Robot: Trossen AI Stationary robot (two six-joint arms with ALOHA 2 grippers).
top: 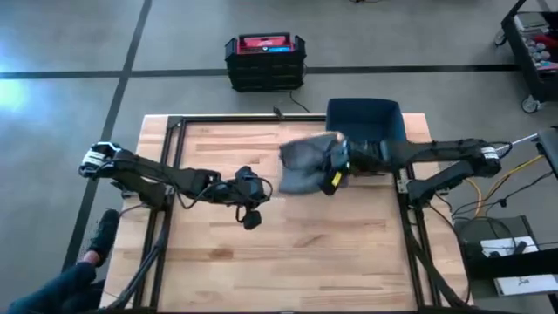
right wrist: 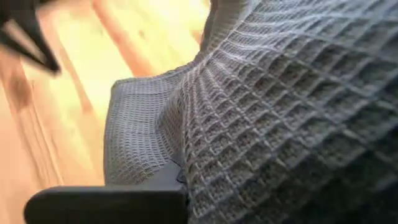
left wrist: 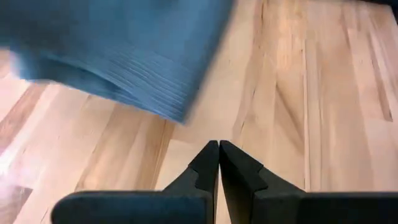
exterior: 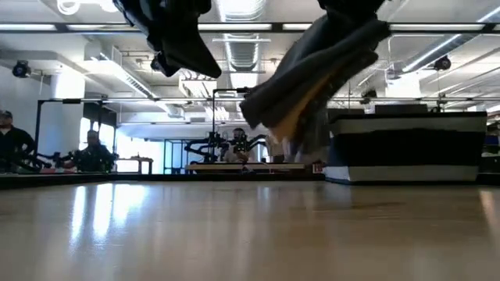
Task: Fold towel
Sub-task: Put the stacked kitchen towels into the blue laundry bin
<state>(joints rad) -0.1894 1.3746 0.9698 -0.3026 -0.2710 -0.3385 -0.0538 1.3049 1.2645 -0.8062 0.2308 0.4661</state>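
Note:
The grey waffle-weave towel [top: 303, 166] is bunched in several layers and hangs in the air, clear of the table in the low view [exterior: 312, 70]. My right gripper [top: 336, 169] is shut on its right side, reaching in from the table's right. My left gripper [top: 250, 209] hovers left of the towel, above mid-table. It is shut and holds nothing [left wrist: 219, 152]. The left wrist view shows the towel [left wrist: 118, 50] ahead of it. My right gripper holds the towel by its right-hand edge [top: 324, 167], coming roughly level from the table's right side. Cloth folds [right wrist: 261, 112] drape over the fingers and hide the place of contact. Several layers hang slack below the gripper, lifted clear of the table.
A dark blue bin [top: 366, 120] stands on the table's far right, just behind the towel [exterior: 406, 148]. A black and red crate [top: 265, 59] sits on the floor beyond the far edge. Bare wood [top: 296, 262] lies toward the near edge.

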